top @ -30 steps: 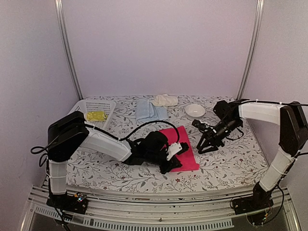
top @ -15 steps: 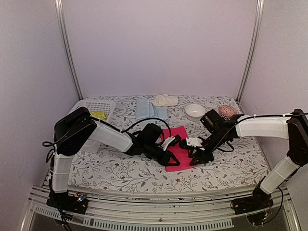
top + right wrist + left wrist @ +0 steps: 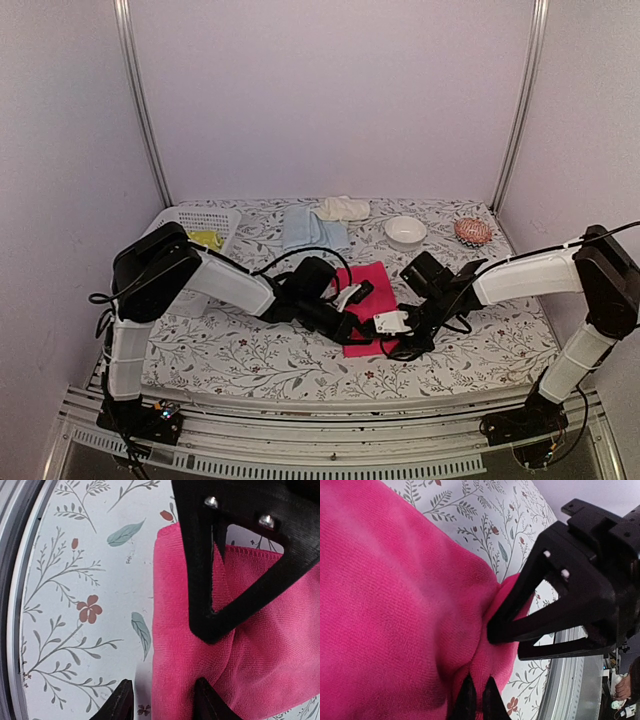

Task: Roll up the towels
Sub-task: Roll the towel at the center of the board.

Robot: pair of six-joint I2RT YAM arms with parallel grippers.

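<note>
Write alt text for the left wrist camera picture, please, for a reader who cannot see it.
The left tool is shut on a pinch of a hot pink soft cloth towel, which fills most of the frame. The right tool, black and open, stands at the towel's bunched edge, over a white floral-print table covering.

— What do the arms look like?
— White shells on the left arm (image 3: pixel 225 285) and the right arm (image 3: pixel 525 278), with black joints and thin black cables (image 3: pixel 300 250) looping off them.
— And the fingers (image 3: pixel 200 580)?
— Black open triangular frames, with two small silver screws (image 3: pixel 212 501) near the top.
</note>
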